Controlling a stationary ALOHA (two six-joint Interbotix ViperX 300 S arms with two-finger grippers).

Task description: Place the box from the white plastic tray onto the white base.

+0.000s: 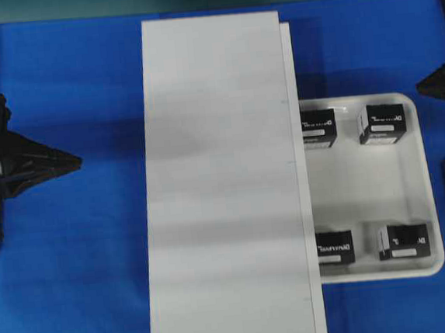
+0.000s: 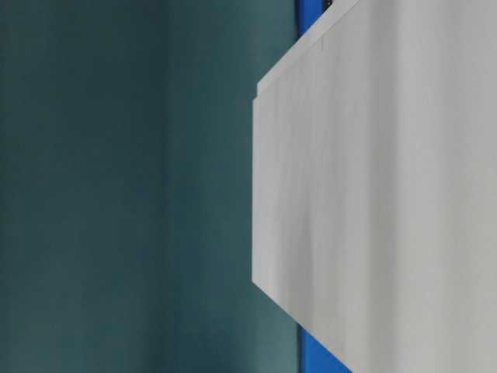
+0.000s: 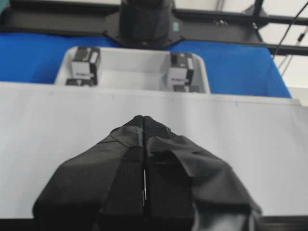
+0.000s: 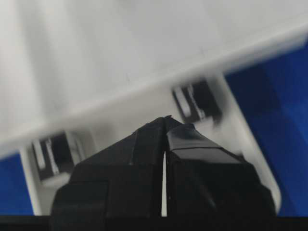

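Blue cloth covers the bench (image 1: 75,265) in the overhead view, with the white base (image 1: 224,190), a long matte board with square corners, lying down the middle. Its right edge overlaps the white plastic tray (image 1: 412,197), glossy, with rounded corners and a raised rim. Four black boxes sit in the tray's corners, none on the base; the upper-right box (image 1: 382,124) shows white lettering and a label strip. The left end effector (image 1: 46,160) is a dark wedge off the board's left side; of the right arm only dark edges show.

The table-level view gives only the base (image 2: 380,194) as a pale slab against a teal wall, no tray or boxes.

From the left wrist, the left end effector (image 3: 143,125), wrapped in wrinkled black tape, has its fingers pressed together above the base (image 3: 48,144), with the tray (image 3: 134,72) and boxes beyond.

From the right wrist, blurred, the right end effector (image 4: 165,120) is likewise pressed together and grips nothing, over the tray (image 4: 240,130).
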